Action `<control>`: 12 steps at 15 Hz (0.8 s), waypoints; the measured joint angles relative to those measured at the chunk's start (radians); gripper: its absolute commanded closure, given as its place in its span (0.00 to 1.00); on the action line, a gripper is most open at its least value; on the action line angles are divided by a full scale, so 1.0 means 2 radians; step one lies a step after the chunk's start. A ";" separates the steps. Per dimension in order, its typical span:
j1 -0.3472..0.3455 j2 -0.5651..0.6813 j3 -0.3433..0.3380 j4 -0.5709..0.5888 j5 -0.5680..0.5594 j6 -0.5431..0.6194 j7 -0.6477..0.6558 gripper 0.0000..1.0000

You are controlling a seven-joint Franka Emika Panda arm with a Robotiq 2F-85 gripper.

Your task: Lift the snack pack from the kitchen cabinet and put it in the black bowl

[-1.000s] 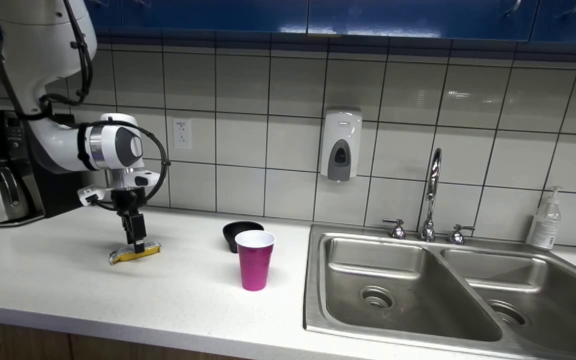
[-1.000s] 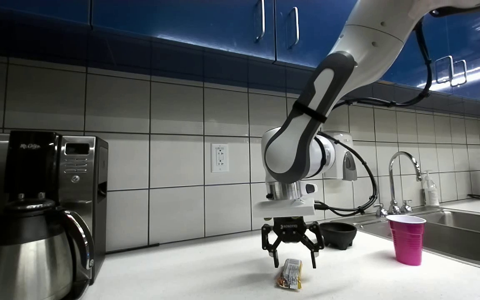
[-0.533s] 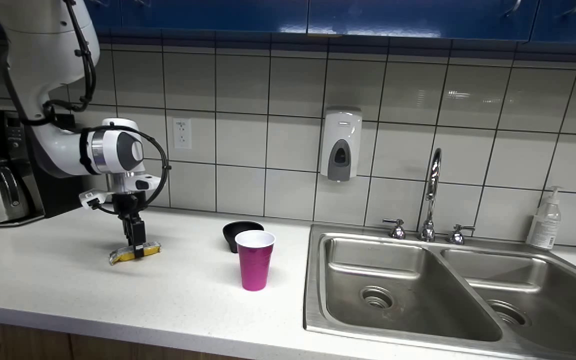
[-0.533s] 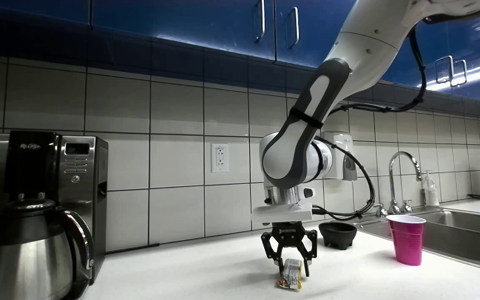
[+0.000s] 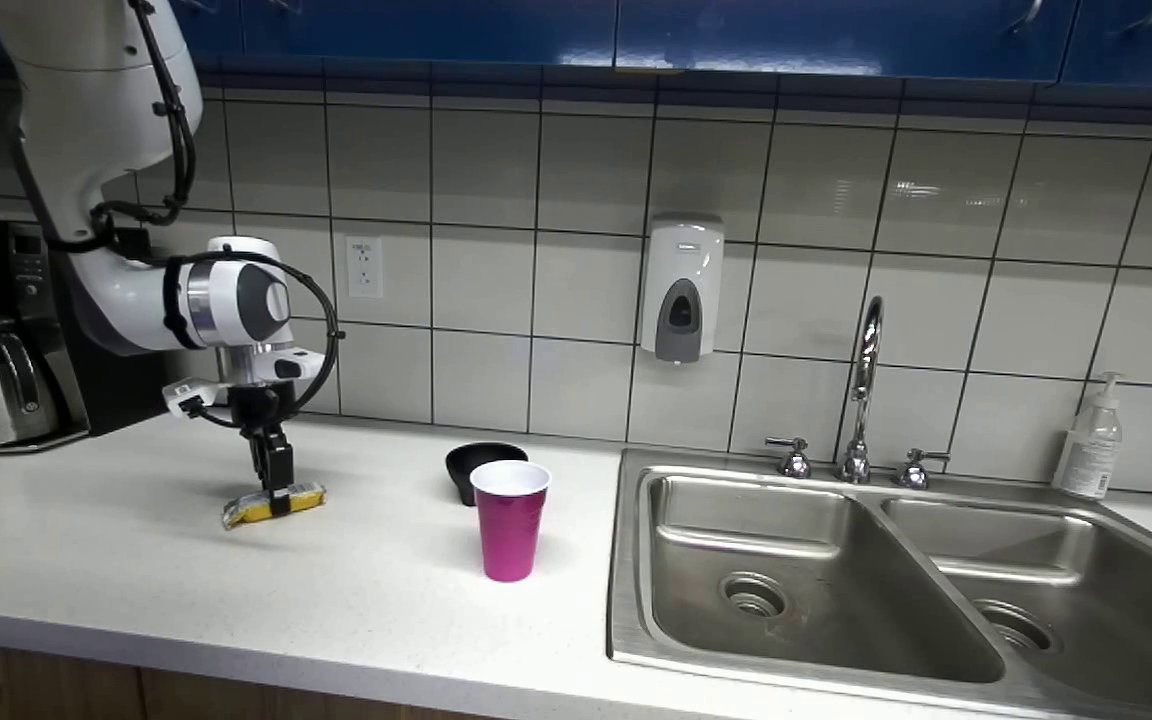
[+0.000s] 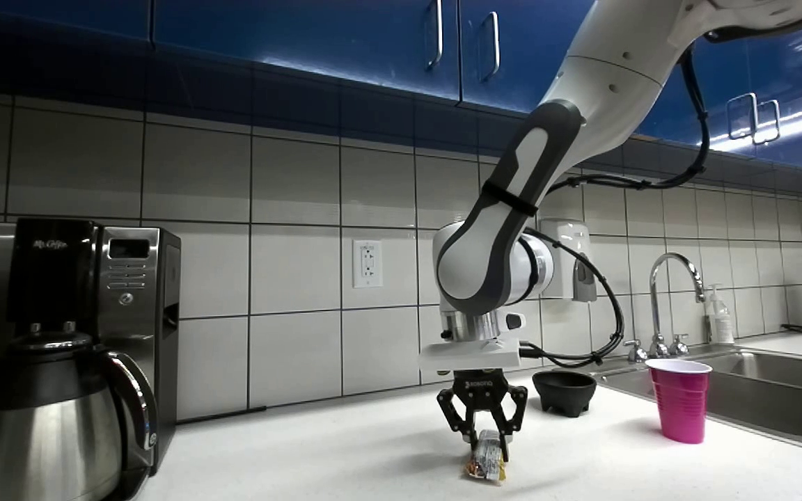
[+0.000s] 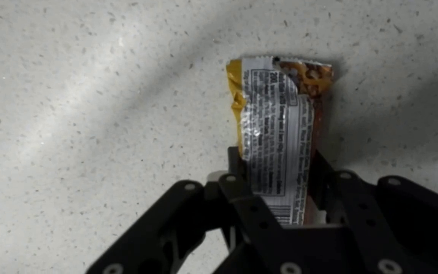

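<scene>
The snack pack is a small wrapper, yellow along one side, with a grey printed face up. It lies on the white top of the kitchen cabinet. My gripper points straight down over it and is shut on its middle. In the wrist view one black finger presses each long side of the pack, and its near end disappears behind the gripper body. Further along the counter by the tiled wall stands the black bowl, partly behind the pink cup in an exterior view.
A pink cup stands in front of the bowl. Beyond them is the steel double sink with its faucet. A coffee maker occupies the opposite end of the counter. Blue wall cabinets hang above.
My gripper has come down slightly around the snack pack, and its fingers have closed from wide apart onto the sides. The pack has shifted only a little. Bowl and cup are unmoved.
</scene>
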 measured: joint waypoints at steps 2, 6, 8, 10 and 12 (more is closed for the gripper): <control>0.001 -0.002 -0.001 0.000 0.000 0.006 0.000 0.83; 0.005 -0.021 -0.001 0.000 0.000 0.010 0.000 0.83; 0.007 -0.036 -0.001 -0.003 -0.002 0.012 0.000 0.83; 0.008 -0.055 -0.001 -0.011 -0.007 0.016 -0.001 0.83; 0.007 -0.077 -0.003 -0.022 -0.014 0.021 -0.001 0.83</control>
